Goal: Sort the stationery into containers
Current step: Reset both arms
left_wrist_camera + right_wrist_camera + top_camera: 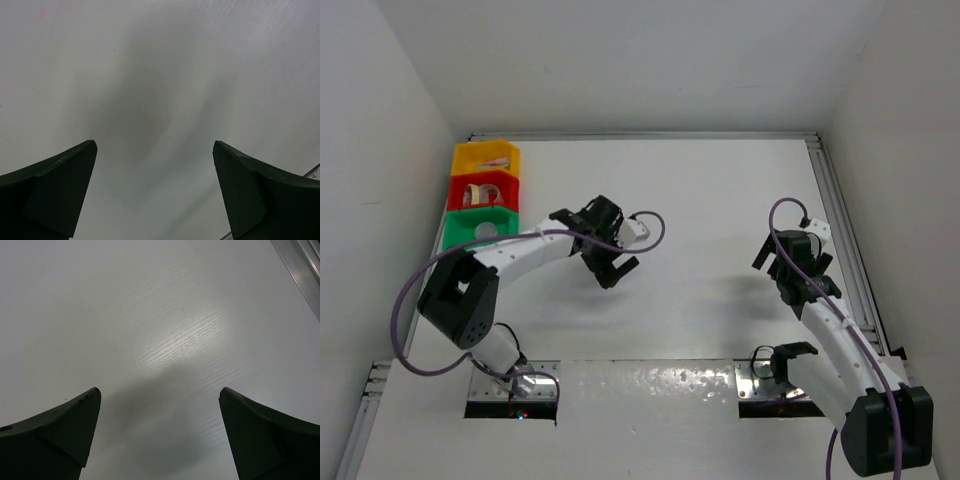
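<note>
Three bins stand in a row at the table's far left: yellow (485, 156), red (483, 187), green (478, 226). A white ring-shaped roll (487, 231) lies in the green bin, and a beige item (475, 194) shows in the red bin. I see no stationery loose on the table. My left gripper (614, 268) is open and empty over bare table, right of the green bin; its wrist view (154, 145) shows only white surface between the fingers. My right gripper (792, 266) is open and empty at the right side; its wrist view (160, 390) also shows only bare table.
A metal rail (845, 240) runs along the table's right edge and shows in the right wrist view (300, 270). White walls close in the left, back and right sides. Purple cables loop off both arms.
</note>
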Available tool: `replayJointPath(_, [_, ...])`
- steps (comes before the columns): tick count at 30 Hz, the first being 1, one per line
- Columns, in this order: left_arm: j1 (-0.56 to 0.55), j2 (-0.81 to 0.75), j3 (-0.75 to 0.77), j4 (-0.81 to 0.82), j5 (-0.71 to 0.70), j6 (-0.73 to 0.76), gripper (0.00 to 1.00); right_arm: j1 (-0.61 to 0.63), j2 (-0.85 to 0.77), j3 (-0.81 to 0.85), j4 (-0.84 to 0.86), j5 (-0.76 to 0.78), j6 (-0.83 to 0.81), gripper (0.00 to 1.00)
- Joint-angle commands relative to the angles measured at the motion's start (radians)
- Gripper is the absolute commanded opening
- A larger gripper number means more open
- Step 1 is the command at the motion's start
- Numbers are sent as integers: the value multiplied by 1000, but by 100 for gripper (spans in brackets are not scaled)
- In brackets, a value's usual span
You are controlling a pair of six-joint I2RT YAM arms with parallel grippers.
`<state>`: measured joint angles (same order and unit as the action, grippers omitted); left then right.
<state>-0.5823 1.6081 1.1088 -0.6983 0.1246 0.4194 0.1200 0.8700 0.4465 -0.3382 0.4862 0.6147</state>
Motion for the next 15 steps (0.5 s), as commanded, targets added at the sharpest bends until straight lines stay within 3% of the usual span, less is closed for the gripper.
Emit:
replayJointPath(1, [-40,-137,-82,137,-97,-19,100,-5,0,30,-11,9,40,99])
replayJointPath(6, [-80,-154,-213,240,-233,-117,100,-5,0,43,-22,12,43,99])
replayJointPath(15, [-71,-169,-242,272,-198,-107,100,-2,-51,-12,27,5,94,99])
